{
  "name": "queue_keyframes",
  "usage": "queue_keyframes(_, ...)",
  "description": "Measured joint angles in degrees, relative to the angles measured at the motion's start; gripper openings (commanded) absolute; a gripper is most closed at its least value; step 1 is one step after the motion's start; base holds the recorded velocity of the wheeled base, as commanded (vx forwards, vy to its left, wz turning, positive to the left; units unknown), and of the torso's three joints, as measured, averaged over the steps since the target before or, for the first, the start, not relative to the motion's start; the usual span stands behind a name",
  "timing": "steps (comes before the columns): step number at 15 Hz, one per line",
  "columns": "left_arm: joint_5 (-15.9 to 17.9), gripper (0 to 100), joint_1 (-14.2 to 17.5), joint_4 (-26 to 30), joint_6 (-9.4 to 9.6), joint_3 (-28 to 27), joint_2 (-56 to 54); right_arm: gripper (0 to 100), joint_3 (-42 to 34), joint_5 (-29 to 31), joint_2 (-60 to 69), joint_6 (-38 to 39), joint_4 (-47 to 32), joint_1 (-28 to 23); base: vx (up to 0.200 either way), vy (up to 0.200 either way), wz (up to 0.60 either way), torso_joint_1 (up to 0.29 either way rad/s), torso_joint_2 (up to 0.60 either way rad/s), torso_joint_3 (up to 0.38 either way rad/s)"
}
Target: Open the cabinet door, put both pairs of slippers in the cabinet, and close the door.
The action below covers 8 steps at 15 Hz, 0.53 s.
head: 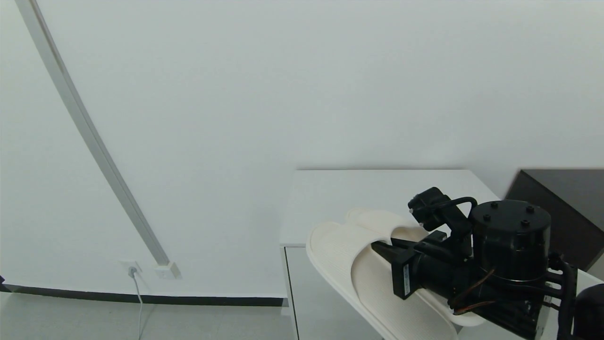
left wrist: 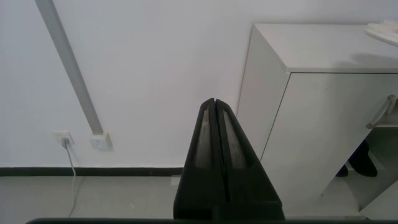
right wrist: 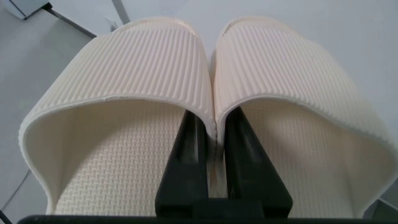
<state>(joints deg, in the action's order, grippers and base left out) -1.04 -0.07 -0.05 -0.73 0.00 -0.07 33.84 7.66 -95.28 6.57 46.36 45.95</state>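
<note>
Nearest me, the right hand [right wrist: 214,134] was clamped on the pair of cream slippers [right wrist: 143,68]. It had one finger tucked inside each slipper, with the two inner strap edges pinched together between them. The slippers lay side by side, their long axis running straight out from the hand. Their toes pointed away from it, toward the robot's left and the wall. They were held up at about the height of the cabinet [head: 377,193] top, with the toes over its front edge near the left corner. I could not tell whether the soles touched it.

The left hand [left wrist: 214,155] was empty, its two fingers pressed flat together. It hung lower and out in front of the cabinet, with the door [left wrist: 323,130] and its bar handle [left wrist: 380,112] ahead of it and off to one side. I could not tell whether the door sat quite shut or slightly ajar.

To my eye the compartment lay below and behind the slippers, so they would need lowering and turning toes-in. The free left hand looked the better placed for the handle, though it would have to open first.

Beyond stood the white wall [head: 283,94], a slanting conduit [head: 89,132] and a socket [head: 131,269].
</note>
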Motion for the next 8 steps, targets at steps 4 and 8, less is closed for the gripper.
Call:
queue_keyframes(4,0.0,0,0.0,-0.02,-0.02,0.0,0.0,0,0.0,-0.05,0.02,0.0,-0.11,0.07,-0.2,0.0,0.0,-0.005,0.0,0.0)
queue_keyframes(8,-0.02,0,0.05,0.0,-0.02,0.0,0.0,0,-0.11,-0.11,0.05,0.07,-0.16,0.0,-0.1,0.0,0.0,0.001,0.0,0.002)
